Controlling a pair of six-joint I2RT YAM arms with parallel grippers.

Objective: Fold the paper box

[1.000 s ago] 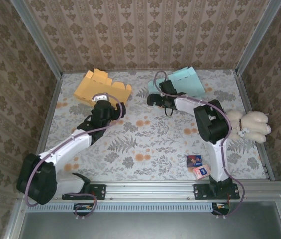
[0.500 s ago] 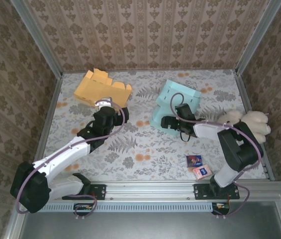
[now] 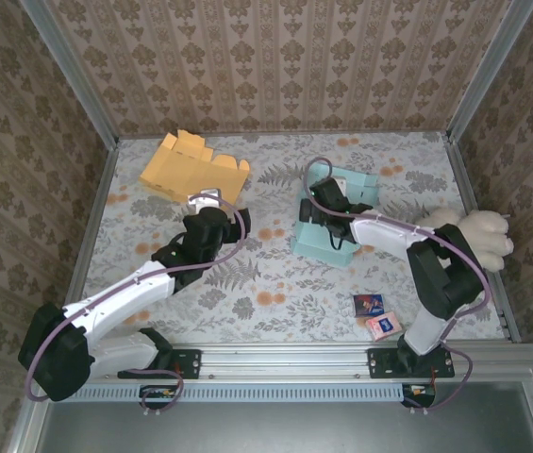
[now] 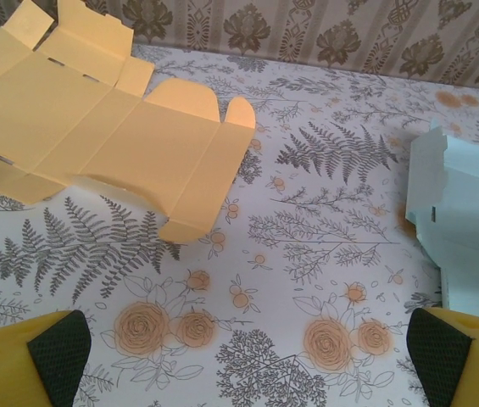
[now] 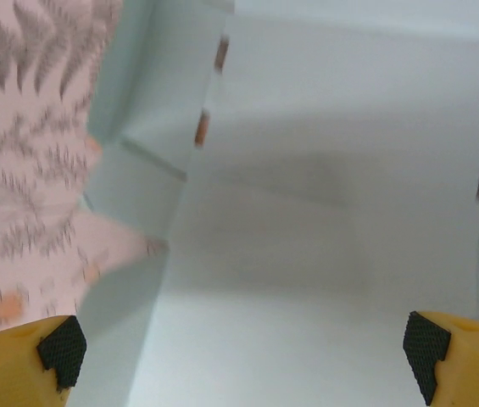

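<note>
Hovering close over the pale blue paper box [image 5: 332,170], creased and with small slots, the right gripper [image 5: 243,348] is spread wide; the left gripper [image 4: 243,352] too, empty.

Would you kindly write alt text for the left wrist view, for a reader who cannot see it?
An unfolded orange paper box lies flat on the floral table, upper left; a light blue paper box sits at the right edge. The left gripper is wide open below, holding nothing.
</note>
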